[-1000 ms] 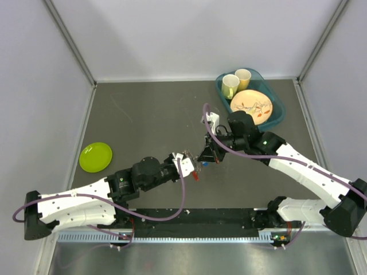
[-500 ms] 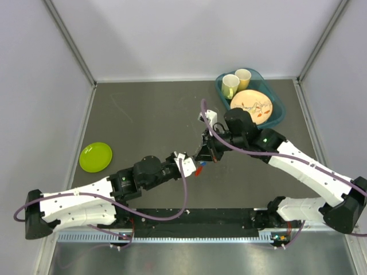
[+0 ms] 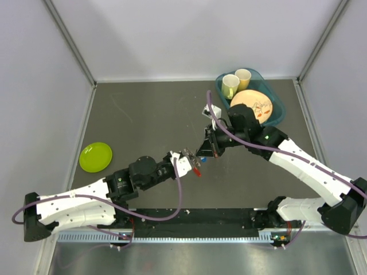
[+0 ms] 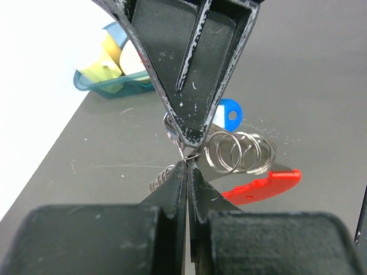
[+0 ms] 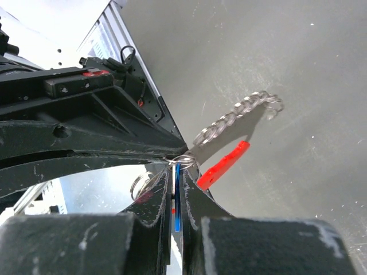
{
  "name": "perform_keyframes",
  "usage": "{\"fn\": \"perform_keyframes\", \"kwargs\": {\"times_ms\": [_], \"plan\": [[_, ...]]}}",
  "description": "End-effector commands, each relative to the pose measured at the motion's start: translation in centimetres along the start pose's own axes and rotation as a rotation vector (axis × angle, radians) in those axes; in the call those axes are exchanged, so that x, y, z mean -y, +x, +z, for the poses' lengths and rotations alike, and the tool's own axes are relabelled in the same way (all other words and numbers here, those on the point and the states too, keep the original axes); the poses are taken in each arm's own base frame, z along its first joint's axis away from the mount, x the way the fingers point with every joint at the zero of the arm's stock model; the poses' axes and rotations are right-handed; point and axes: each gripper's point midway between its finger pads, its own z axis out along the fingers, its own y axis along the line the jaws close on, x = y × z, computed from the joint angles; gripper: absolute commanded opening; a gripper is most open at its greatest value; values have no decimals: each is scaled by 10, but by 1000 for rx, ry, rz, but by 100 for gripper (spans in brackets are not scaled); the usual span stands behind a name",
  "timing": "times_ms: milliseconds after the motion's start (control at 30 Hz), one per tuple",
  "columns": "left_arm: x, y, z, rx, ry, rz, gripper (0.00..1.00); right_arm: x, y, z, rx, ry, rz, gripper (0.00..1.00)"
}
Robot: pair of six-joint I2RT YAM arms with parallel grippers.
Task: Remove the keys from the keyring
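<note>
The keys hang between my two grippers above the grey table. In the left wrist view my left gripper [image 4: 187, 165] is shut on the thin keyring [image 4: 184, 153], with several silver rings [image 4: 238, 152] beside it, the blue key head [image 4: 229, 113] behind and the red key [image 4: 264, 186] below right. In the right wrist view my right gripper [image 5: 175, 169] is shut on the blue key [image 5: 176, 200]. The red key [image 5: 223, 165] and a chain [image 5: 235, 120] hang past it. In the top view the left gripper [image 3: 186, 156] and right gripper [image 3: 204, 151] meet tip to tip.
A teal basin [image 3: 276, 119] with two cups [image 3: 230, 86] and a patterned plate [image 3: 256, 106] stands at the back right. A green plate [image 3: 96, 156] lies at the left. Grey walls close in three sides.
Both grippers, still tip to tip on the key bundle, have hardly moved across the table. The grips look unchanged.
</note>
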Motion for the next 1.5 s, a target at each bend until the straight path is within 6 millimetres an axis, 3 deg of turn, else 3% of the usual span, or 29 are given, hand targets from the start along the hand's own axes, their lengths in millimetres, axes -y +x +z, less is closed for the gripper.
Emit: {"fn": "perform_keyframes", "kwargs": {"times_ms": [0,100,233,467,867,1033,1167,1467], "plan": [[4,-34,-7,128,34,-43,0,21,-36,-7,156,82,-81,0],[0,-38,-9,138,17,-49,0,25,-21,-5,117,69,-116,0],[0,-41,-12,151,21,-56,0,23,-17,-5,108,53,-135,0],[0,-41,-9,139,24,-47,0,5,-34,-18,155,12,-208,0],[2,-37,-6,124,29,-37,0,-6,-47,-28,201,-3,-263,0],[1,-51,-12,174,38,-52,0,8,-47,-24,202,58,-243,0],[-3,-68,-23,247,36,-93,0,23,-35,-12,161,83,-211,0],[-8,-91,-36,360,31,-168,0,2,-34,-10,175,-38,-218,0]]}}
